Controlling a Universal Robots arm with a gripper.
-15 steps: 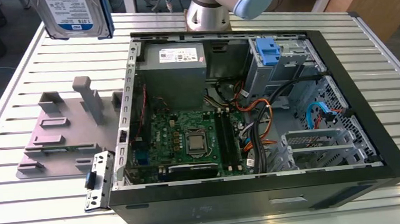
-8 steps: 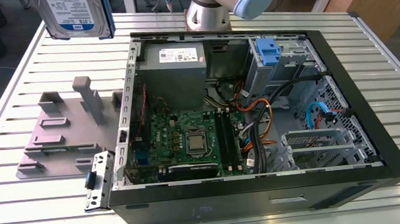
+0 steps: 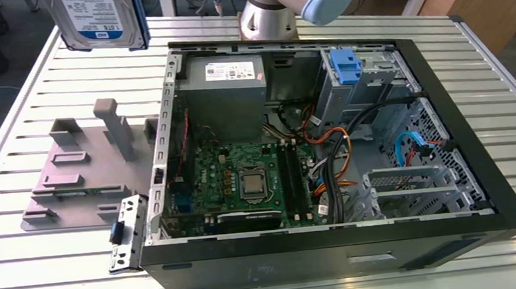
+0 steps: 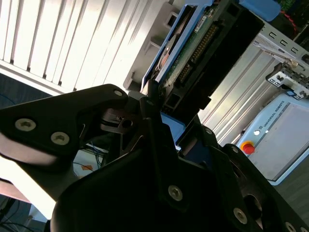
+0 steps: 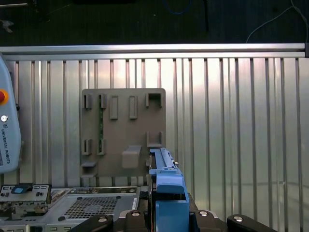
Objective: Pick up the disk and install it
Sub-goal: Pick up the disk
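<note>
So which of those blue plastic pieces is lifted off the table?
The blue-railed disk with the white-and-blue label, held aloft by the tool at the exterior view's upper left. The other blue clip sits inside the open computer case.

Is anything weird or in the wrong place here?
Nothing looks broken or spilled. The odd bit is the disk, up in the air above the table, clamped in the gripper, while the computer case lies open with its insides showing.

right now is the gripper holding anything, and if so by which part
Yes: the gripper holds the flat silver-grey metal hard drive with blue plastic rails, clamped at one blue-railed end; the rest juts out past it.
</note>
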